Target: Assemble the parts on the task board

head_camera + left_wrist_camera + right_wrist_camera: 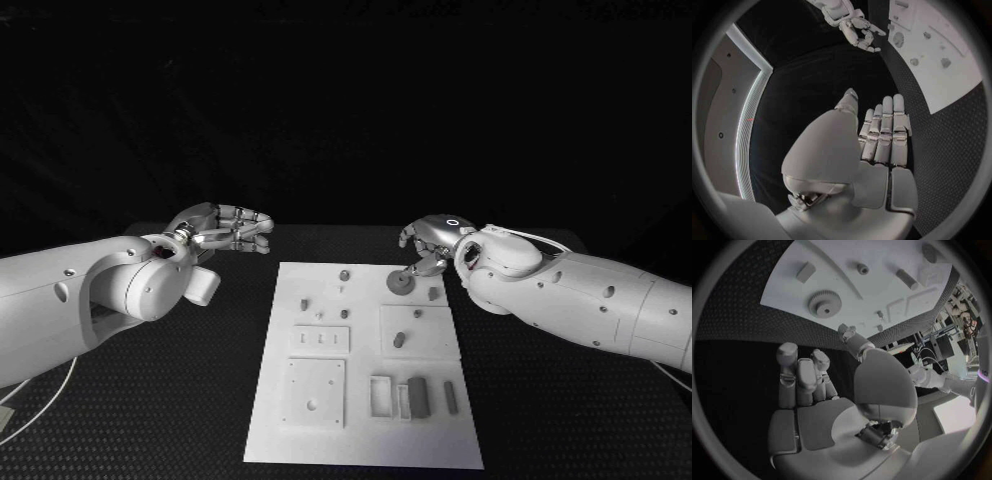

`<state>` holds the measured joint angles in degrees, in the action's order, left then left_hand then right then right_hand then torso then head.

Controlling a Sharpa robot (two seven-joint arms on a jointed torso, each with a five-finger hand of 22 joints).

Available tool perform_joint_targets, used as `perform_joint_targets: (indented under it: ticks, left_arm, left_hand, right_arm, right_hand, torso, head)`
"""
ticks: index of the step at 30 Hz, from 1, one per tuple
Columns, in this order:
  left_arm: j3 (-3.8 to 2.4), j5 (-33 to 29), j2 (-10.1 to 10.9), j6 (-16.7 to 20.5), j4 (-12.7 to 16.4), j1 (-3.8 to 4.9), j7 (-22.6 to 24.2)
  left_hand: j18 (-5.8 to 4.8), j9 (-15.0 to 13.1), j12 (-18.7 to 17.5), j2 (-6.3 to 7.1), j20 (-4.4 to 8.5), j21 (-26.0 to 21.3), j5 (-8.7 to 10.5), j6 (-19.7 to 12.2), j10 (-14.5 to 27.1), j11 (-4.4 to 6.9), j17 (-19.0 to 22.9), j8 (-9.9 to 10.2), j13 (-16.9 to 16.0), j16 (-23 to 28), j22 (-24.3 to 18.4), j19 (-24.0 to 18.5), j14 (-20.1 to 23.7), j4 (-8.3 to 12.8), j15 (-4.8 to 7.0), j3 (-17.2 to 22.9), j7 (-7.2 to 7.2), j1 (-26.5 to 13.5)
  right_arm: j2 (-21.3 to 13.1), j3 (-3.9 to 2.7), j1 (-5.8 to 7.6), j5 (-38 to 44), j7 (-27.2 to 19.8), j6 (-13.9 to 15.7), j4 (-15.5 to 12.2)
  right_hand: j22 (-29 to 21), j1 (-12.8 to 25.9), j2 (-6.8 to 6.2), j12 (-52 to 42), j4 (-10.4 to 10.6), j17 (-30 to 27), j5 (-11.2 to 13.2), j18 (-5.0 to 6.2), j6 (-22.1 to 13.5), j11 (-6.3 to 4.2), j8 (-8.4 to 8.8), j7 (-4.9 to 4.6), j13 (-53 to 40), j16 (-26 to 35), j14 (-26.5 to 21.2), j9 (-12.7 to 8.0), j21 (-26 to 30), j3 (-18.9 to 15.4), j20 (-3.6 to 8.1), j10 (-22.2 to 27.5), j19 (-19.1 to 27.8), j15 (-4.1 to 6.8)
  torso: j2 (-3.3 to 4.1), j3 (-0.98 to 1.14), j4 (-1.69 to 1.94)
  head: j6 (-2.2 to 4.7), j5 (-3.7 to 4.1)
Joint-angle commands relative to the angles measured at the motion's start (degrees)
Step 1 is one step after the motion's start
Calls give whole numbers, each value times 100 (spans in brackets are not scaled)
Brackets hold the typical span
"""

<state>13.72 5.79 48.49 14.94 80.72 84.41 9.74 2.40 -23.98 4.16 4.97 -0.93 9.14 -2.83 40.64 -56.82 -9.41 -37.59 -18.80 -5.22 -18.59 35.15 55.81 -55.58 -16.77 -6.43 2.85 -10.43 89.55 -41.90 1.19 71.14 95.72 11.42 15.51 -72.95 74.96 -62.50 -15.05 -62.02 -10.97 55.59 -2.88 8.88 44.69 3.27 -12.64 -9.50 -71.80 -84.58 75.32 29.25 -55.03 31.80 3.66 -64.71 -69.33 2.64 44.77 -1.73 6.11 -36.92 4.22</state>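
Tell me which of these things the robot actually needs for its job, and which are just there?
Needed for the job:
- task board
- gear, lying on the board near the right hand
- small grey parts, such as the dark block
- left hand, holding nothing

Just there:
- black table
- cable by the left arm

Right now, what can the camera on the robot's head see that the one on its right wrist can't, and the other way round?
The head view alone takes in the whole task board, including the dark parts at its near end, and the left hand beside the board. The right wrist view alone shows the right hand from its palm side, fingers apart and holding nothing, and the gear's teeth. Both show the gear lying on the white board near the right hand.
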Motion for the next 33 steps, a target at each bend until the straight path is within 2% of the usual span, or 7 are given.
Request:
perform_joint_targets:
  ticks: [1,5,7,10,12,22,33]
  left_arm:
    - [-3,46,-42,-53,-34,2,67]
    - [-3,54,-60,-59,-47,-5,78]
    - [-2,67,-50,-66,-35,-6,76]
    - [-2,81,-37,-55,-37,-6,80]
    - [-2,81,-33,-56,-33,-6,80]
    - [-2,89,-26,-58,-19,-5,79]
    - [-2,101,-5,-73,-40,-4,54]
  left_hand:
    - [81,5,-23,34,10,-18,-3,18,25,23,-9,32,9,24,-4,34,-20,12,-12,-31,3,13]
    - [81,6,-24,33,10,-19,-3,16,27,24,-10,34,9,25,-4,34,-19,13,-12,-30,3,14]
    - [81,7,-25,31,10,-20,-3,14,29,24,-11,35,10,26,-4,34,-19,13,-13,-30,3,15]
    - [81,7,-25,31,10,-20,-3,14,29,24,-11,35,10,27,-4,34,-19,13,-13,-30,3,15]
    - [81,7,-25,31,10,-20,-3,14,29,24,-11,35,10,27,-4,34,-19,13,-13,-30,3,15]
    - [81,7,-25,31,10,-20,-3,14,29,24,-11,35,10,27,-4,34,-19,13,-13,-30,3,15]
    - [81,7,-25,31,10,-20,-3,14,29,24,-11,35,10,27,-4,34,-19,13,-13,-30,3,15]
  right_arm:
    - [14,16,-22,-166,-196,-324,-33]
    - [10,69,-45,-155,-191,-523,-72]
    - [18,90,-75,-155,-201,-554,-38]
    - [73,96,-146,-155,-227,-550,67]
    - [120,96,-180,-137,-241,-538,142]
    - [220,99,-261,18,-246,-399,361]
    - [245,97,-269,10,-228,-319,385]
  right_hand:
    - [114,-5,80,-165,-42,197,-13,612,209,-32,-87,2,-45,-74,86,54,-56,-32,28,-119,-58,59]
    - [107,-5,207,-385,-80,295,-12,612,334,-81,-165,53,-118,-117,128,110,-83,-28,64,-296,-103,106]
    - [106,-27,319,-423,-126,328,-11,612,404,-94,-207,68,-111,-131,140,141,-92,-19,78,-325,-113,120]
    - [109,3,513,-510,-308,425,-13,612,454,-111,-229,85,-88,-170,177,184,-121,-80,99,-387,-127,137]
    - [108,20,554,-519,-355,418,-12,612,467,-116,-231,89,-71,-173,173,192,-126,-91,102,-389,-129,140]
    - [104,63,615,-539,-439,425,-12,612,470,-119,-216,93,-34,-178,176,197,-133,-102,102,-396,-131,145]
    - [101,90,664,-534,-485,408,-12,612,431,-107,-178,79,11,-177,169,186,-134,-93,103,-378,-129,133]
  torso:
    - [12,-15,-14]
    - [21,-10,-24]
    - [20,-8,-14]
    - [24,-12,-6]
    - [24,-14,-6]
    - [21,-15,-9]
    - [17,-6,-19]
  head:
    - [-6,17]
    - [-20,16]
    - [-35,19]
    - [-37,18]
    - [-47,13]
    - [-77,15]
    - [-100,-4]
